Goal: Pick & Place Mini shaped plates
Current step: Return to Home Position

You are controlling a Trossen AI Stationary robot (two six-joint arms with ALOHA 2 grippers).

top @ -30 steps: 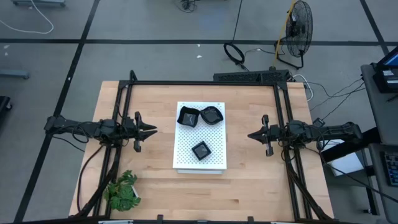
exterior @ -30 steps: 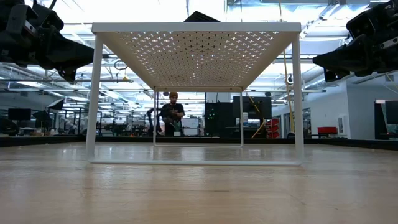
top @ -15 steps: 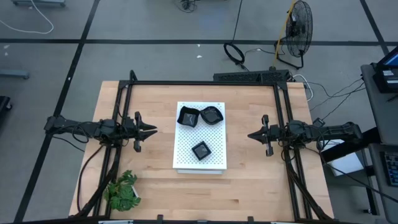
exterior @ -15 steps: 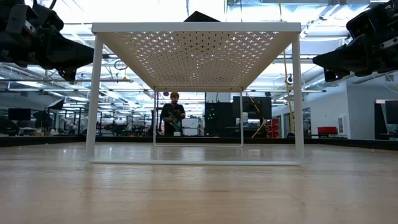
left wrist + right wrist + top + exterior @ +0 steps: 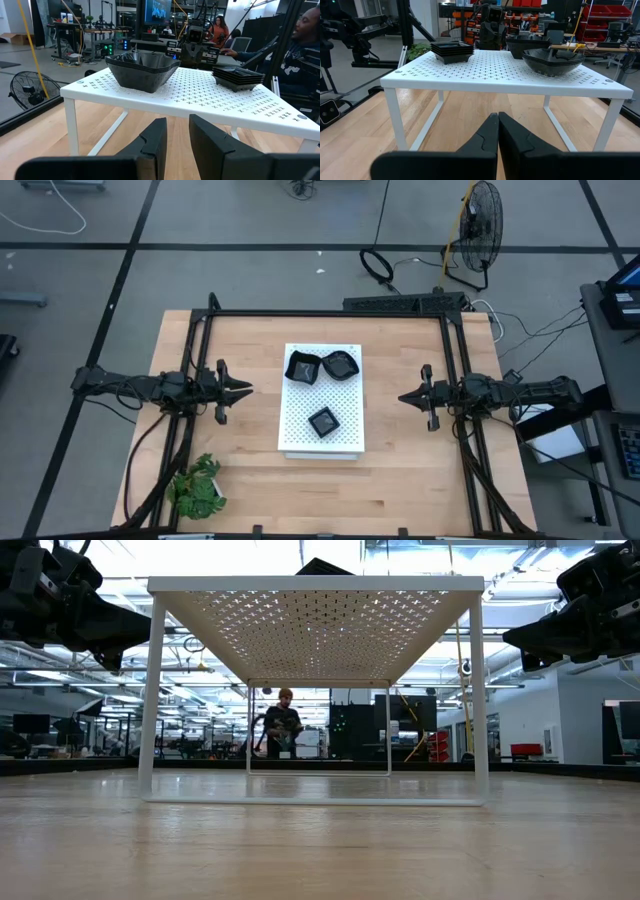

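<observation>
The mini shaped plates [image 5: 142,70], all glossy black, are sitting in three stacks on the white perforated shelf [image 5: 300,405] in the middle of the wooden surface [image 5: 400,480]. A stack of deep square plates [image 5: 299,367] and a stack of rounded plates [image 5: 341,364] are sitting side by side at one end, with a low stack of small square plates [image 5: 323,422] apart from them. The stacks are lying between the two hands and well apart from both: the left hand [image 5: 244,389] is hovering beside the shelf with its fingers slightly spread and empty, and the right hand [image 5: 404,396] is hovering opposite with its fingers pressed together.
</observation>
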